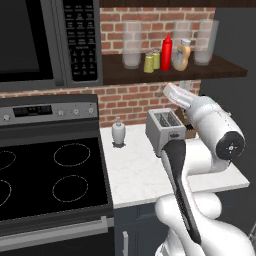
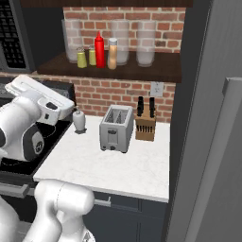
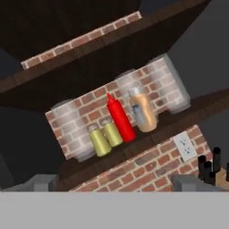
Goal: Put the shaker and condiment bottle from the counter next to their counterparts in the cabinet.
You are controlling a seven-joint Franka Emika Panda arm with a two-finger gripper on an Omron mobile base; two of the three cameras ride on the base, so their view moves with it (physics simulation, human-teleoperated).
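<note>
Standing on cabinet (image 2: pixel 156 71) shelf near front edge, in row: shaker (image 1: pixel 148 63), pale shaker (image 1: pixel 156 59), red squeeze bottle (image 1: pixel 166 52), condiment bottle (image 1: pixel 181 55). Gripper (image 3: pixel 115 188) wide, empty, apart from shelf.

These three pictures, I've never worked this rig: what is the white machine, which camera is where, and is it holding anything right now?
The white machine is a robot arm on a driving base. Two cameras sit behind it, left and right, looking over the counter. The third rides on the hand, so its picture is tilted.

On the counter stand a toaster, a knife block and a small white dispenser. On the shelf, among glass jars, stand the shaker, a paler shaker, the red squeeze bottle and the condiment bottle.

The pincer is open and holds nothing; it points at the shelf.
</note>
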